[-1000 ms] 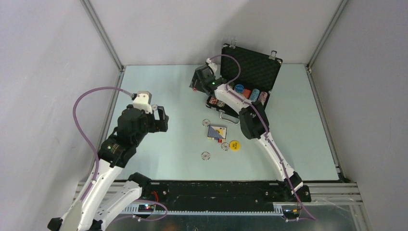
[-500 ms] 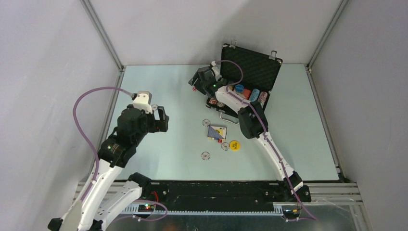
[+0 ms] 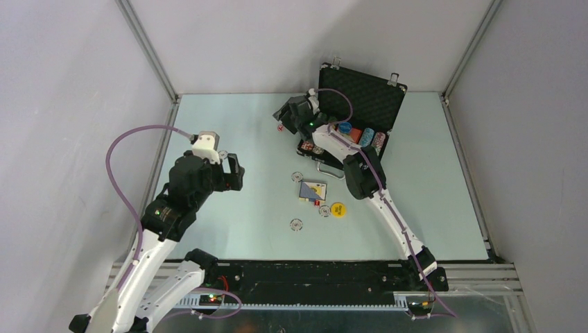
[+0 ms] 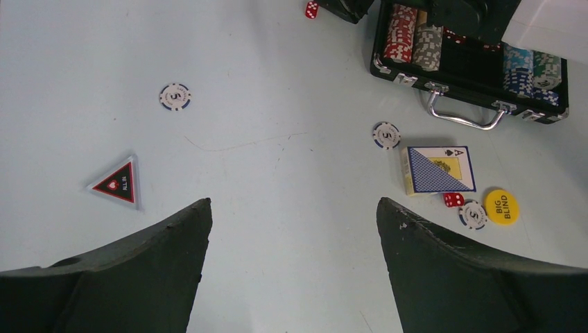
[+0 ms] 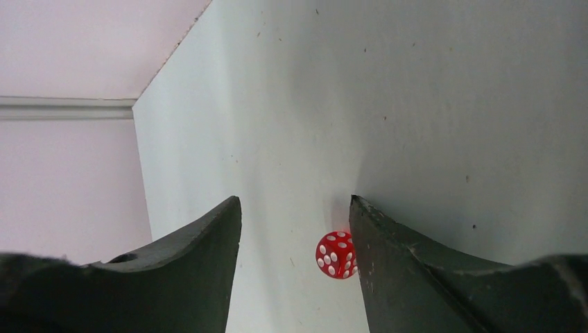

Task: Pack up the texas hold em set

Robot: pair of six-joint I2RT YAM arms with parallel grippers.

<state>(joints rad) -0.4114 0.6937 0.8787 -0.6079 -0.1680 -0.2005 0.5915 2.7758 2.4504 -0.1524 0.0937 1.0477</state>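
The black briefcase (image 3: 364, 97) lies open at the back right with chip stacks (image 3: 367, 136) in it. It also shows in the left wrist view (image 4: 478, 78). My right gripper (image 3: 285, 120) is open just left of the case, low over the table. A red die (image 5: 336, 254) lies between its fingers, against the right finger (image 5: 388, 263), and shows from above (image 3: 280, 128). My left gripper (image 3: 232, 171) is open and empty at the left. The card deck (image 3: 312, 191), a second red die (image 3: 317, 204), a yellow disc (image 3: 338, 209) and loose chips (image 3: 296, 225) lie mid-table. A dark triangular piece (image 4: 118, 184) lies near the left gripper.
The case's silver handle (image 4: 461, 116) faces the deck. Another chip (image 4: 175, 96) lies on the left part of the table. White walls with metal posts (image 3: 149, 55) close the table on three sides.
My right gripper has shifted a little, and the red die still shows at its left. The left arm has not moved.
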